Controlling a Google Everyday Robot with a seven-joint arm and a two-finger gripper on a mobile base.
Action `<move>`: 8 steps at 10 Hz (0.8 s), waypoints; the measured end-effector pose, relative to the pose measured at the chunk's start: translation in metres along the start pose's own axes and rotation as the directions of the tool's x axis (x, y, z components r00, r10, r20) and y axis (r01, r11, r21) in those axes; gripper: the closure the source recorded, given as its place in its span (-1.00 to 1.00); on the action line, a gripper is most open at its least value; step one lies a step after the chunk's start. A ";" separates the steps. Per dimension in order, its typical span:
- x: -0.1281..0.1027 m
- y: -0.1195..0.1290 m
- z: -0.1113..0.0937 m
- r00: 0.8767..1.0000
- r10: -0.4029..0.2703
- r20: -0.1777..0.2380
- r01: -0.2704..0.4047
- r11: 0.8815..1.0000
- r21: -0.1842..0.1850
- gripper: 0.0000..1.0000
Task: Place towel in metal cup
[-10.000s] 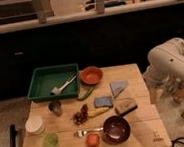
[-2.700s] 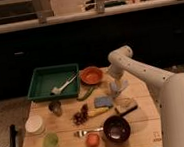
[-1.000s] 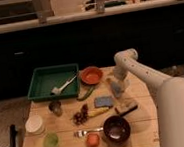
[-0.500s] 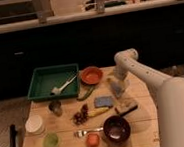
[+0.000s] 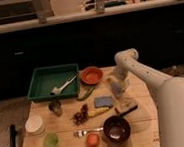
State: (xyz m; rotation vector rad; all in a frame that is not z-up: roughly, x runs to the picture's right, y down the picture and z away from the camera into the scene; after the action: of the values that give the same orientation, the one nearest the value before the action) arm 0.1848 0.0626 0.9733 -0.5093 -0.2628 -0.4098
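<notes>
The towel [image 5: 119,89], a small pale grey-blue cloth, lies on the wooden table [image 5: 143,132] right of centre, below and to the right of the orange bowl [image 5: 91,75]. My gripper [image 5: 115,84] points down right over the towel, at or just above it, and hides part of it. The white arm reaches in from the right. The metal cup [image 5: 55,108], short and dull grey, stands at the table's left, just in front of the green tray [image 5: 43,86], well apart from the gripper.
The tray holds a white utensil [image 5: 62,85]. A blue flat pad [image 5: 103,102], a brush [image 5: 126,107], grapes [image 5: 80,115], a dark bowl [image 5: 116,128], a fork [image 5: 85,132], a red fruit [image 5: 93,140], a green cup [image 5: 50,141] and a white container [image 5: 35,124] lie around.
The arm came from the table's right side across to the towel and lowered the gripper over it. In the last second it has hardly moved.
</notes>
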 end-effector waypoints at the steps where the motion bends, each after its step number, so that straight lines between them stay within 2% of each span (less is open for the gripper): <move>1: 0.000 0.002 -0.001 1.000 -0.008 0.008 0.008 1.000 0.002 -0.60; 8: -0.006 0.010 -0.014 0.999 -0.037 0.019 0.037 0.999 0.008 -0.60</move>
State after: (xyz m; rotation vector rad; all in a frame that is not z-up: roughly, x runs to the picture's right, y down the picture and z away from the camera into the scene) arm 0.1858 0.0646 0.9553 -0.5021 -0.2927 -0.4395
